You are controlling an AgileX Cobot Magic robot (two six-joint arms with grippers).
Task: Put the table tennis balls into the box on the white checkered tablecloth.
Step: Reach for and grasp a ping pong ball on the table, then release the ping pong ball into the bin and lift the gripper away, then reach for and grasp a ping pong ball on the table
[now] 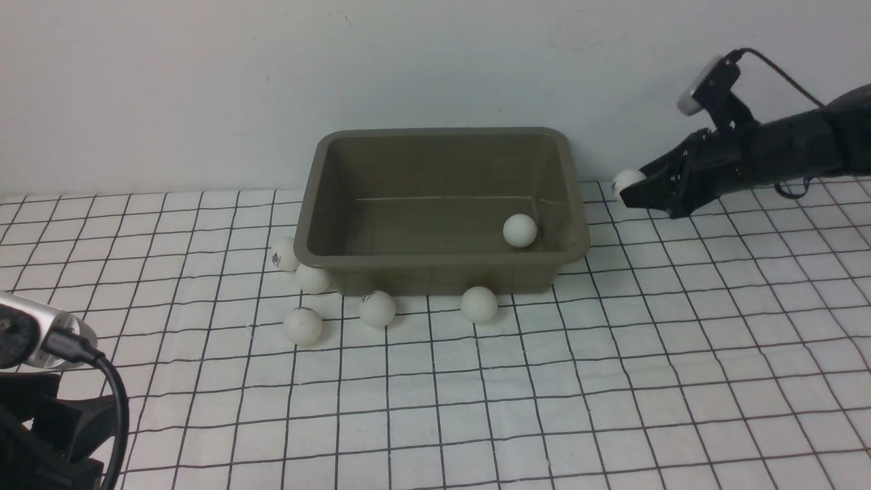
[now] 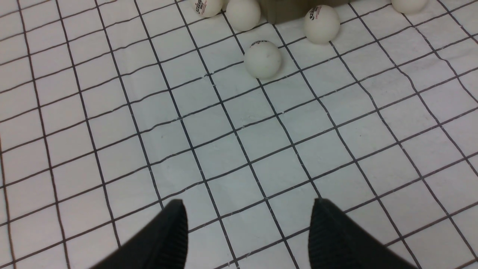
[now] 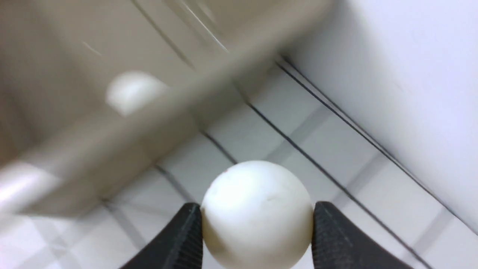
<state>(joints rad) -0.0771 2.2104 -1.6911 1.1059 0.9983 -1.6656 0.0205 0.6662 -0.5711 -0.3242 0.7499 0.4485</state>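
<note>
Tablecloth (image 1: 612, 374) covered the surface, with the box (image 1: 442, 133) at its far middle. Right tool (image 1: 633, 194) hung just right of the box, clamped on a held ball (image 1: 626, 182). Left tool (image 2: 248, 203) gaped, holding nothing. One boxed ball (image 1: 520, 230) lay inside; five loose balls (image 1: 377, 307) sat by the near wall. Step looked like carry-to-box. Next: shift over the rim, then release.

Lab-type robot test setup, you can tell quick: white checkered tablecloth (image 1: 612, 381) spread over the work surface, plain white wall (image 1: 204, 82) right behind it, black robot arm (image 1: 782, 146) with a wrist camera (image 1: 704, 85) and loose cable (image 1: 782, 71) on your right, another camera (image 1: 41, 330) low left. Staged props: box (image 1: 442, 265), table tennis balls (image 1: 303, 325).
</note>
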